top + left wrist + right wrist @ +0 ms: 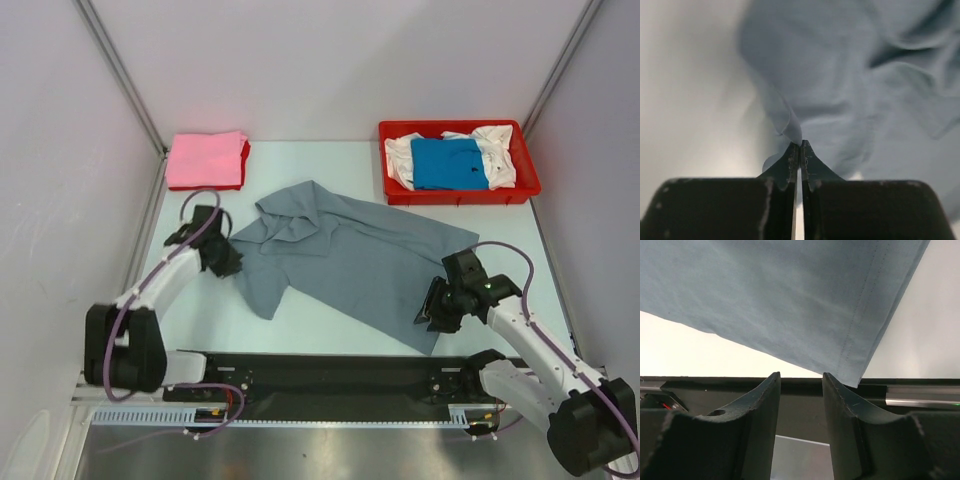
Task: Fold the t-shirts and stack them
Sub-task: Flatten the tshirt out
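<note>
Pale table between white walls, viewed from above, with black rail along the near edge at 6 o'clock.

At centre, grey shirt: spread fairly flat toward 4 o'clock, bunched and creased toward 10 o'clock, one flap reaching toward 7 o'clock.

At 11 o'clock, pink shirt, folded square and stacked on red shirt, only a red edge showing.

At 1 o'clock, tray, holding blue shirt, folded flat, on top of white shirt, crumpled. Stack and tray both apart from grey shirt.

At 9 o'clock of grey shirt, left gripper, right at the cloth's edge. From left wrist: fingers pressed together, a raised fold of grey shirt pinched at the tips, cloth tented up to them, wrinkles beyond toward 1 o'clock, bare table at 9 o'clock.

At 4 o'clock of grey shirt, right gripper, beside the hem corner. From right wrist: fingers parted, nothing between them, no grip on anything. Hem corner of grey shirt just beyond the tips, stitched hem running up toward 1 o'clock, bare table to either side, rail under the corner.
</note>
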Controlling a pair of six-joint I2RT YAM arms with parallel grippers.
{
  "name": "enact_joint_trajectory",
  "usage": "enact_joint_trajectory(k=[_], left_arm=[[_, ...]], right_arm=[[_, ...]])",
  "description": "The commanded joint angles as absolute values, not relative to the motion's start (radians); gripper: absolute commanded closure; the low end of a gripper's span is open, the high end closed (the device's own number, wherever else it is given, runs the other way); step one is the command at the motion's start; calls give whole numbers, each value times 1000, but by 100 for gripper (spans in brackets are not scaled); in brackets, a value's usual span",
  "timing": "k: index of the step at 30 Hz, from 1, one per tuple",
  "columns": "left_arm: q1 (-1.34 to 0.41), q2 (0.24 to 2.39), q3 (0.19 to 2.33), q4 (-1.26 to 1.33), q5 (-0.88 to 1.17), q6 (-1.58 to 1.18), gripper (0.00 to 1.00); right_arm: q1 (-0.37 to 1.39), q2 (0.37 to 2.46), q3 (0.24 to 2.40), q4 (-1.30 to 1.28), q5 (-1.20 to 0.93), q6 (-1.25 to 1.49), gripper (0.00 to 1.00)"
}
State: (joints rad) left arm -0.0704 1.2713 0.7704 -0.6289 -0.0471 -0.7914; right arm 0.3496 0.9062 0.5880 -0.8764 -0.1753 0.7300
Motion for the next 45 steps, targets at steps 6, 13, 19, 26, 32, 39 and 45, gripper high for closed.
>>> enact_joint_trajectory(k=[6,13,19,26,32,39,45], left_arm=[[-347,1586,1210,-692,-42,-756,29],[-192,1407,1002,-600,19,-637,29],[-129,1506,985,-578,80,-597,41],[-187,1614,1147,-609,19,-535,58],[-294,1701,1204,-722,-116,-541,41],[-356,1775,1229,-767,-213,-675,43],[-367,1830,1269,-769,-196,-713,45]], right_arm=[[339,933,634,-845,-156,727,55],[336,899,611,-859,-153,749,54],[333,897,597,-851,-149,770,55],[331,942,617,-833,-156,781,55],[330,936,606,-824,-155,790,55],[325,922,604,-828,-150,795,55],[324,905,597,-841,-146,788,55]])
